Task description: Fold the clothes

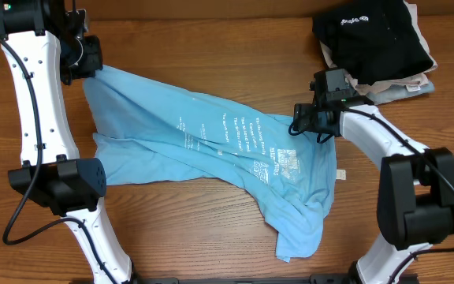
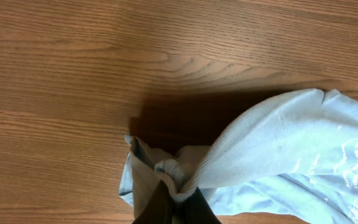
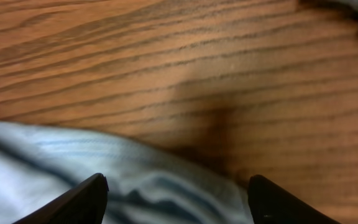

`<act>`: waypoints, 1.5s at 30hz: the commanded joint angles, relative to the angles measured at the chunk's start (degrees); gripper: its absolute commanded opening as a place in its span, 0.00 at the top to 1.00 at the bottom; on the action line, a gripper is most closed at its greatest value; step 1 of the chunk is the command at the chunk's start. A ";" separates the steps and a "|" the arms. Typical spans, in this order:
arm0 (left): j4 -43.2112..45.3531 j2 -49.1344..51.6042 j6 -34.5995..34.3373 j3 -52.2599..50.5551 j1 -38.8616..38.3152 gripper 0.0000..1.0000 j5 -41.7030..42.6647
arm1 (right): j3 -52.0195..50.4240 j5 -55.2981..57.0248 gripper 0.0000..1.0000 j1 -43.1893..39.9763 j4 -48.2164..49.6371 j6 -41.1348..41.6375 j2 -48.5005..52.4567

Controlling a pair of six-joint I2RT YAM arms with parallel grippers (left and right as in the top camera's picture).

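Blue T-shirt [image 1: 211,150] lies crumpled, stretched diagonally across wooden table [image 1: 211,39], far-left corner to near-right. Left gripper [image 2: 176,202] clamped tight on bunched corner of shirt, fabric raised off wood there. Right gripper [image 3: 176,190] at shirt's right edge, jaws spread wide over fabric fold, nothing pinched. Black garment [image 1: 373,35] tops pile of folded beige and grey-blue garments [image 1: 407,85] at far-right corner, just behind right arm, apart from shirt.
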 commanded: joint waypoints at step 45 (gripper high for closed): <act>2.25 -1.60 1.22 0.74 0.76 0.96 -0.35 | 1.16 -23.43 0.87 31.67 -39.80 0.85 -17.59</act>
